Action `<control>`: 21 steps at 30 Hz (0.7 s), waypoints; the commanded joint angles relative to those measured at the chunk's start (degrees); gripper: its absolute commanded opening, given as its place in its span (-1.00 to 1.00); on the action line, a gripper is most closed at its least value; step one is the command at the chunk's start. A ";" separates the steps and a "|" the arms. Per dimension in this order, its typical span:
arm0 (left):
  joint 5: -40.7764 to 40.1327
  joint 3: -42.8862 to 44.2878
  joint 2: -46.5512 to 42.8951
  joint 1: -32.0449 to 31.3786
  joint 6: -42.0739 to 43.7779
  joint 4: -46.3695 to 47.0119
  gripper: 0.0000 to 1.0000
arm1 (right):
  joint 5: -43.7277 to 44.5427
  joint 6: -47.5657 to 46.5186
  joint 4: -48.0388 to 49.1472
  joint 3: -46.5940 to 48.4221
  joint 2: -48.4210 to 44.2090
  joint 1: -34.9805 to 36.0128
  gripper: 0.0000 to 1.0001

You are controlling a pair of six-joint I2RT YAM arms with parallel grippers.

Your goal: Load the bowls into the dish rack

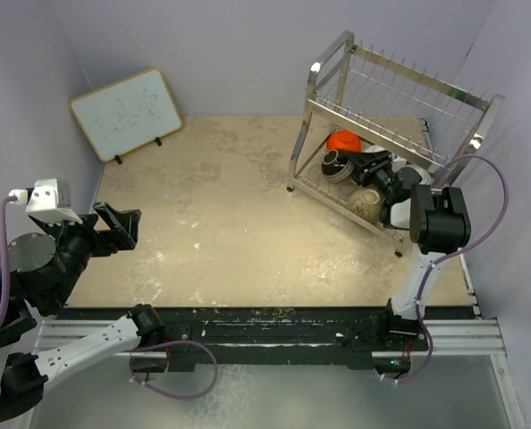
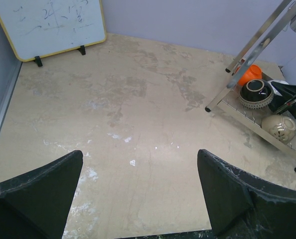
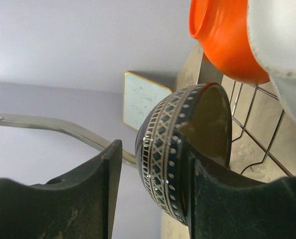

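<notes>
From above, the right jaws reach into the lower tier of the dish rack (image 1: 301,147), beside the orange bowl (image 1: 344,140) and tan bowl (image 1: 366,201). Left wrist: left jaws gape wide, gripping nothing, parked over the worktop (image 2: 138,99). Right wrist: the patterned bowl (image 3: 163,144) stands on edge between parted jaws, released, I'd say, with the rack wires propping it.

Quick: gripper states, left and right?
Left gripper: open, empty.
Right gripper: open, jaws straddling the rim of the patterned bowl, with a gap on one side.

Shiny metal rack (image 1: 400,94), glossy orange bowl (image 3: 222,40)
</notes>
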 commanded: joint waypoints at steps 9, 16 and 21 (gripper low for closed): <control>0.88 -0.43 0.95 0.05 0.98 2.88 0.98 | 6.99 -17.72 -30.03 1.38 -12.74 -0.03 0.24; 1.19 -0.97 0.26 0.05 0.80 2.99 0.98 | 12.43 -26.22 -42.16 3.81 -15.56 -0.03 0.38; 1.29 -1.09 -0.06 0.08 0.56 2.81 0.98 | 13.33 -29.49 -47.25 5.63 -15.05 0.09 0.64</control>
